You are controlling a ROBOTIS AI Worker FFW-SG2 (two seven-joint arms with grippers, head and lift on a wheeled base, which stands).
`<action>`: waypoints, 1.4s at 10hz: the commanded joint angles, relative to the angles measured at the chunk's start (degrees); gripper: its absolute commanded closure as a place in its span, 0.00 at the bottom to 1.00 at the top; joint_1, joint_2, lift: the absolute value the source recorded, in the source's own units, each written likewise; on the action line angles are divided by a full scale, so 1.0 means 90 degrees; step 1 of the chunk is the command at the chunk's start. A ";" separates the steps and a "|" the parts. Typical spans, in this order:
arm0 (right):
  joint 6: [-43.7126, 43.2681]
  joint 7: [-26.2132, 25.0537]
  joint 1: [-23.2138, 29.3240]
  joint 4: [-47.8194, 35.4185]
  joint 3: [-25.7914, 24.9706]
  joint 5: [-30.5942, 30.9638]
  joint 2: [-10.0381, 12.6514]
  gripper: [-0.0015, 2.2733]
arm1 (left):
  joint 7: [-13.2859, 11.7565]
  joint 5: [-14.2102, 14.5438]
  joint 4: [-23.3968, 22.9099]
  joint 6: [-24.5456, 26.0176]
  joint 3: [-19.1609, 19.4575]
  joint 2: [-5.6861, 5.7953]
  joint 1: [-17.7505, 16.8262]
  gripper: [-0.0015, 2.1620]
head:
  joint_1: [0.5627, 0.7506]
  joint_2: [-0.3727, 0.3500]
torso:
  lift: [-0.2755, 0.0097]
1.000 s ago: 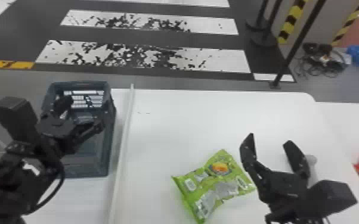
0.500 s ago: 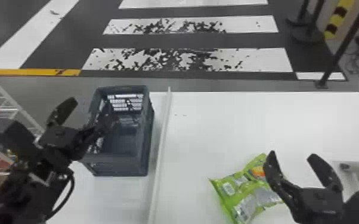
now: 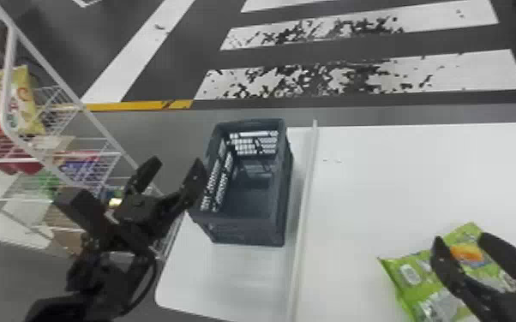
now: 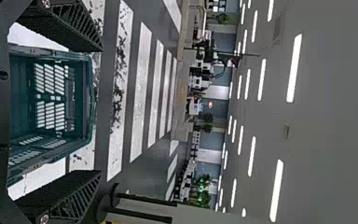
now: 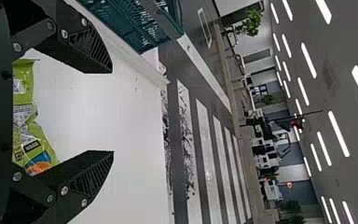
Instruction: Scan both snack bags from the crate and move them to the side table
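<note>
Item: 1 green snack bag (image 3: 413, 278), on the desk (image 3: 381, 184), beneath the right gripper (image 3: 461, 238), partly behind its jaws; long axis, we cannot tell. Right jaws: wide apart, empty, the nearer of 2 pairs. Left gripper (image 3: 176, 160): jaws wide apart, empty, beside the crate (image 3: 244, 229). We judge the next move calls for lowering the right jaws astride the bag.

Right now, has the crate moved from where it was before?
No. In the head view, the crate still sits just left of the long white strip, like before. Only the camera's view has turned left.
</note>
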 commanded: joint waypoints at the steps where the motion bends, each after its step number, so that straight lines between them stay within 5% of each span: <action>1: 0.0549 -0.0007 -0.0118 0.0045 -0.0072 0.0034 0.0182 0.96 | -0.0089 0.0165 -0.0026 0.0036 0.0167 -0.0008 0.0105 0.03 | 0.70 1.00 | 0.86; 4: 0.0627 -0.0183 -0.0265 0.0230 0.0309 0.0415 0.0318 0.99 | -0.0186 0.0282 -0.0144 0.0602 0.0246 -0.0066 0.0115 0.03 | 0.70 1.00 | 0.86; 8: 0.0568 -0.1111 -0.0704 0.0914 0.1266 0.1137 0.0387 0.99 | -0.0167 0.0331 -0.0398 0.1052 0.0167 -0.0076 0.0085 0.03 | 0.70 1.00 | 0.86; 14: 0.0647 -0.1296 -0.1310 0.1803 0.1881 0.1645 0.0455 0.99 | -0.0157 0.0018 -0.0622 0.1481 -0.0584 -0.0076 0.0066 0.03 | 0.70 1.00 | 0.86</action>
